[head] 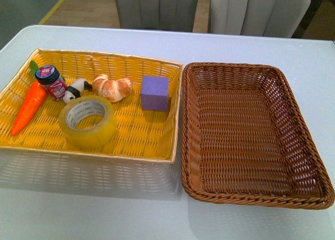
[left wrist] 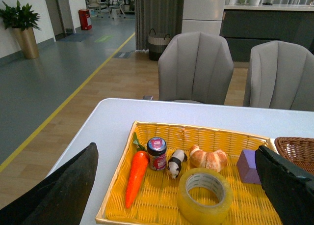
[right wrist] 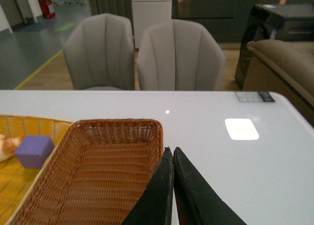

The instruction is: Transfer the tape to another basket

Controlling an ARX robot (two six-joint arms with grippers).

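Observation:
The tape [head: 99, 129], a wide yellowish roll with a white printed core, lies flat in the front middle of the yellow basket [head: 146, 138]. The dark brown wicker basket [head: 251, 130] stands directly to its right with nothing in it. Neither arm shows in the front view. In the left wrist view my left gripper [left wrist: 175, 151] hangs open above the near side of the yellow basket [left wrist: 157, 208], with the tape [left wrist: 196, 211] between and beyond its wide-spread fingers. My right gripper [right wrist: 171, 149] is shut on nothing, just outside the right rim of the brown basket [right wrist: 98, 171].
In the yellow basket with the tape lie a toy carrot [head: 29, 108], a small jar [head: 51, 82], a panda figure [head: 76, 89], a croissant [head: 112, 87] and a purple block [head: 155, 93]. Two grey chairs [head: 209, 9] stand beyond the white table's far edge.

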